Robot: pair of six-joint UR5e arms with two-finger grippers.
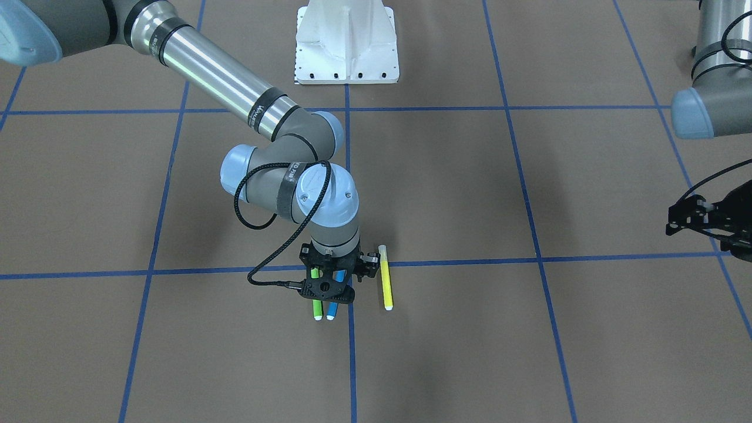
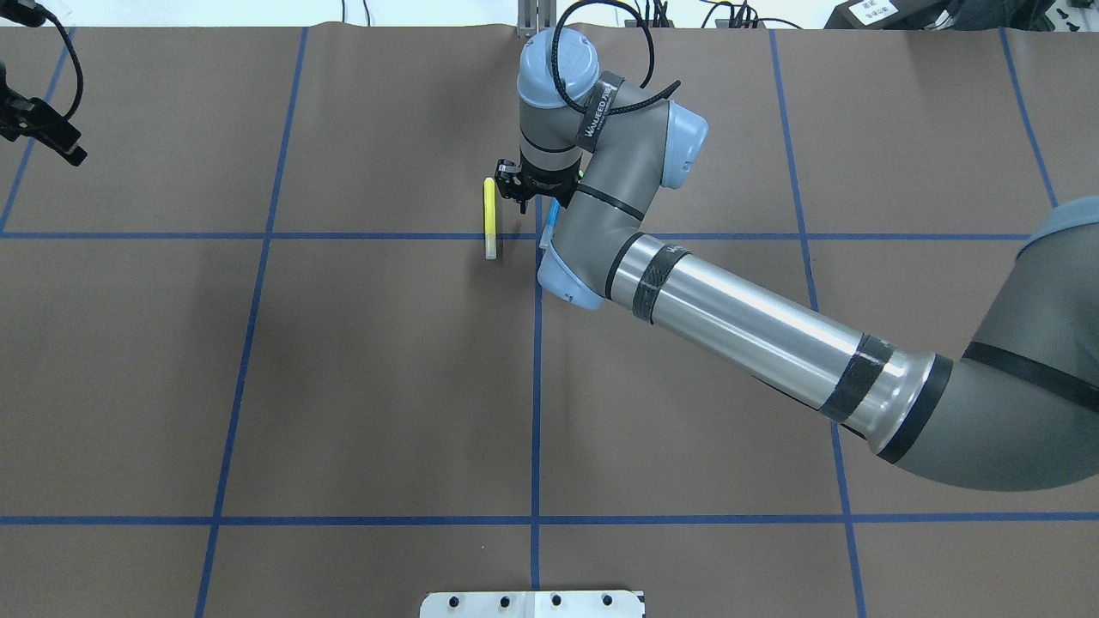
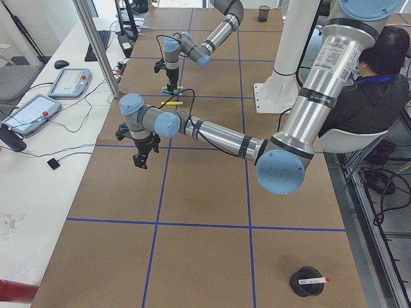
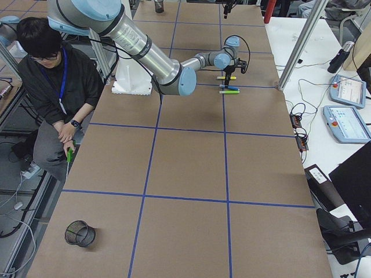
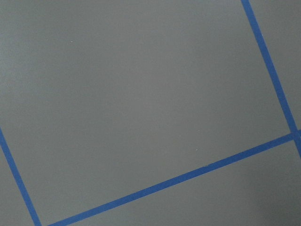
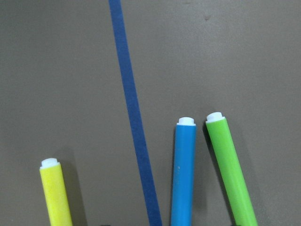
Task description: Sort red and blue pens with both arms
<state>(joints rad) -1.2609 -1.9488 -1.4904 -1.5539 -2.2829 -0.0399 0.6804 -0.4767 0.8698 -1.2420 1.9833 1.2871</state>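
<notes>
The blue pen (image 6: 184, 174) lies flat on the brown table between a green marker (image 6: 230, 169) and a blue tape line. My right gripper (image 1: 339, 272) hangs right over it, pointing straight down, open and holding nothing; only the pen's lower end (image 1: 332, 309) sticks out from under it. The red pen (image 3: 316, 280), white-barrelled with a red end, rests in a black mesh cup (image 3: 306, 287) at the table's left end. My left gripper (image 1: 705, 220) hovers over bare table far from the pens, open and empty.
A yellow marker (image 1: 386, 286) lies parallel to the blue pen across the tape line. A second black mesh cup (image 4: 79, 233) stands at the table's right end. The white pedestal (image 1: 346, 44) stands behind. A seated person (image 4: 55, 87) is beside the table.
</notes>
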